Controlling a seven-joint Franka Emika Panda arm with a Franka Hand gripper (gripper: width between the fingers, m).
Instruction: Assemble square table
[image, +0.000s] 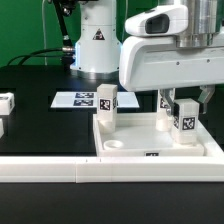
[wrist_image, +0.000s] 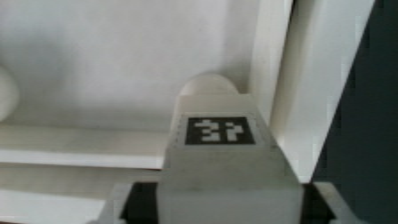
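Black and matte, the surface (image: 40, 125) stretched in front of a green backdrop, with the arm's white base (image: 97, 45) at twelve o'clock in the exterior view. Toward four o'clock lay the square table slab (image: 140, 132), rim up, its edge tag facing the camera. One leg (image: 106, 105) stood upright at the slab's ten o'clock corner. The tool (image: 182, 105) hung over the slab's four o'clock corner, narrowed down onto a second leg (image: 185, 122), which it held upright with the tag outward. The wrist view showed that second leg (wrist_image: 217, 130) gripped between the fingers (wrist_image: 143, 205), with the slab's rim beyond it. Whether its lower end touched the slab I could not tell. Two loose legs (image: 6, 102) sat at nine o'clock, well apart from the slab. The marker board (image: 78, 100) lay flat near the centre, and the border rail (image: 60, 172) ran along six o'clock.
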